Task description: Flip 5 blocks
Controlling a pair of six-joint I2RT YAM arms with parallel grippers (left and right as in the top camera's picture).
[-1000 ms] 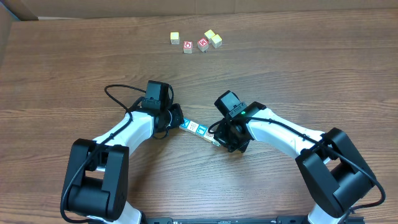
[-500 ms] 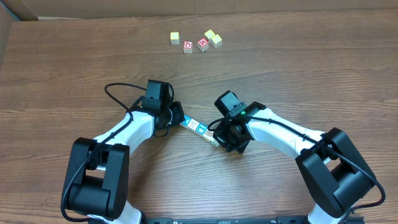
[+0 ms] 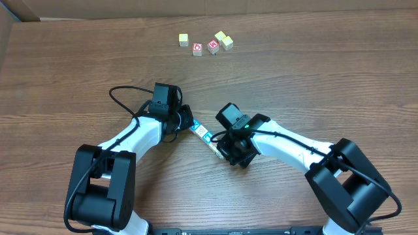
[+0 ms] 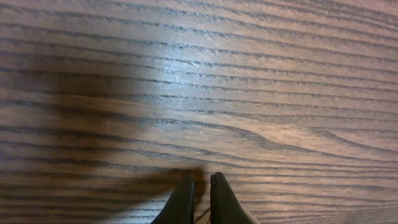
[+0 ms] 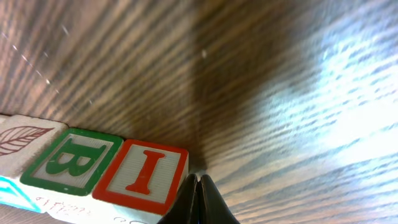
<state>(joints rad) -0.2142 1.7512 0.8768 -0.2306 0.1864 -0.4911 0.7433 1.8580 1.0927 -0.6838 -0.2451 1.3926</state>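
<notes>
Blocks [image 3: 204, 135], right end effector [image 5: 198, 180] closed against them

I see a short diagonal row of blocks [image 3: 204, 135] touching side to side mid-table [image 3: 313, 72], tops printed teal. Their side faces show a leaf, a green B and a red I. Near the far edge sit a lone yellow cube [image 3: 183, 40] and a close yellow pair [image 3: 224, 40].

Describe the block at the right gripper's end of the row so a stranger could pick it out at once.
At the middle of the wooden table, a short row of blocks runs from the left gripper to the right gripper. Take the end block beside the right gripper: its side face shows a red-framed red I, while its neighbour shows a green B.
</notes>
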